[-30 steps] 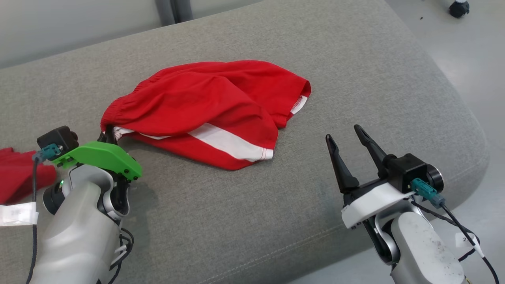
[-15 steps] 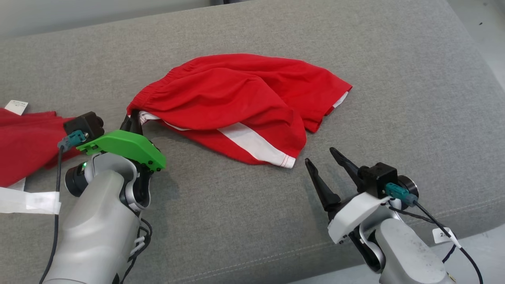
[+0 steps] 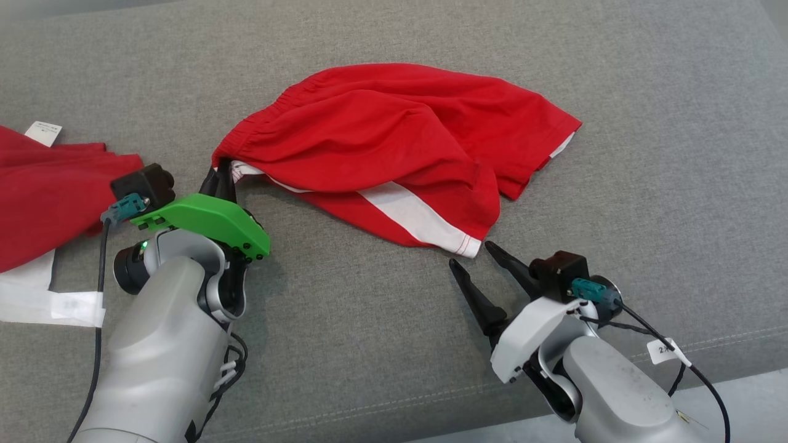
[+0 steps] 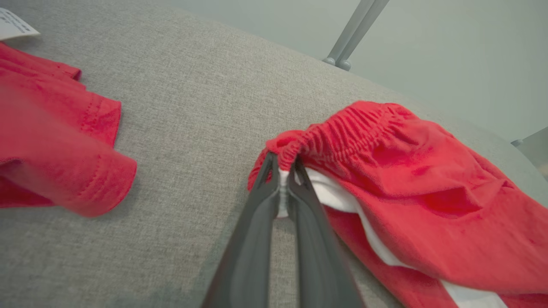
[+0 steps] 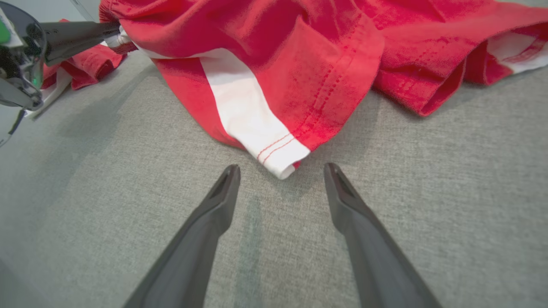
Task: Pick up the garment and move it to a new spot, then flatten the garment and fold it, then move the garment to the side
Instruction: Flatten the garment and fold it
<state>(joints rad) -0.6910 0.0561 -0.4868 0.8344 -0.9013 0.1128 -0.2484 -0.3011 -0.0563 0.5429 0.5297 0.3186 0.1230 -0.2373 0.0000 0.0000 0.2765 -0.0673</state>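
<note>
Here the left gripper (image 4: 281, 167) is pressed together on the gathered corner of the elastic waistband (image 4: 342, 128) of the red shorts (image 3: 381, 135), with a sliver of white lining caught between its tips. The rest of the garment spreads ahead of and to the right of those tips, rumpled and doubled over itself on the grey cushion (image 3: 369, 344). The right gripper (image 3: 471, 255) stands spread wide and holds nothing; the hem corner (image 5: 278, 158) of the near leg, where the white side stripe (image 5: 239, 98) ends, lies just ahead of its tips and roughly centred between them. The step in hand appears to be securing a second hold so that the shorts can be lifted or drawn flat. For a sound grasp, the right fingers should advance low along the cushion, straddle the stitched hem, and close on both fabric layers behind the seam, not on the extreme tip. A second red garment (image 3: 49, 191) lies to the left of the left gripper, apart from the shorts.
</note>
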